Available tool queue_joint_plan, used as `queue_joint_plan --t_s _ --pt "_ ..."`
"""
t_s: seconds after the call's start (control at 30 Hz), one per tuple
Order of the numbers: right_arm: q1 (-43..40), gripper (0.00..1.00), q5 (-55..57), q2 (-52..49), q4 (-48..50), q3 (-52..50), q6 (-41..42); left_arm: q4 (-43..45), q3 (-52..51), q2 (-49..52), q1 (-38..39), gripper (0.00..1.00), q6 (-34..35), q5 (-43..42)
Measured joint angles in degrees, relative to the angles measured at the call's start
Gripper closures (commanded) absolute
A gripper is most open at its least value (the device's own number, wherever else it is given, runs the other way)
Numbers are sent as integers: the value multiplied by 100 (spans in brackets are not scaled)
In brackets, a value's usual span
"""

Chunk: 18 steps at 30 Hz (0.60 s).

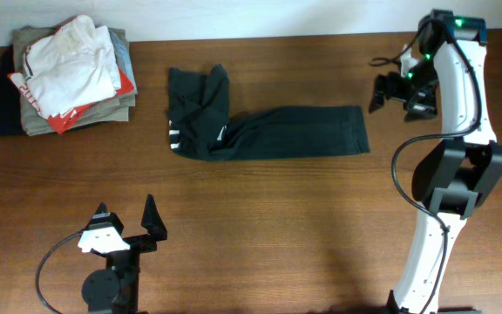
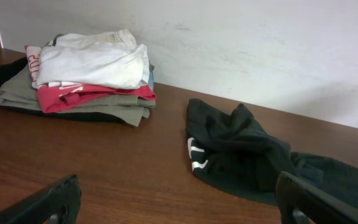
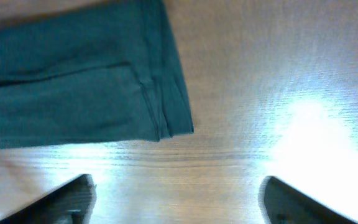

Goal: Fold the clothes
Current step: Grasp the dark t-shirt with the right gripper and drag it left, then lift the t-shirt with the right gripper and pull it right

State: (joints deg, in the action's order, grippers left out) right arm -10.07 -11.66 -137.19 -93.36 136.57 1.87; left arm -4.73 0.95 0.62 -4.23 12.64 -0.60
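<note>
A dark green garment [image 1: 260, 131] lies across the middle of the table, flat on its right part and bunched at its left end, where white stripes show. It also shows in the left wrist view [image 2: 247, 155] and in the right wrist view [image 3: 73, 87]. My left gripper [image 1: 127, 222] is open and empty near the table's front edge, well short of the garment. My right gripper [image 1: 395, 92] is open and empty, held above the table just right of the garment's right end. Its fingertips show in the right wrist view [image 3: 179, 199], with bare wood between them.
A stack of folded clothes [image 1: 68, 78] in white, red, olive and black sits at the far left back corner, also in the left wrist view [image 2: 79, 74]. A white wall [image 2: 260, 50] runs behind the table. The right arm's base stands at the front right [image 1: 434, 253].
</note>
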Motion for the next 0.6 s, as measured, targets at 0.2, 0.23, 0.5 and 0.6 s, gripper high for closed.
queue_joint_plan --t_s 0.2,0.23,0.5,0.6 --pt "562 31 -133 20 721 -1451 4 0 0 0 0 1 0 2" --pt "706 31 -136 20 962 -1681 7 -2 0 0 0 1 0 2" --pt "846 37 -149 20 1537 -2192 72 -2 0 0 0 1 0 2" --pt "846 39 -127 20 1661 -2280 70 -2 0 0 0 1 0 0"
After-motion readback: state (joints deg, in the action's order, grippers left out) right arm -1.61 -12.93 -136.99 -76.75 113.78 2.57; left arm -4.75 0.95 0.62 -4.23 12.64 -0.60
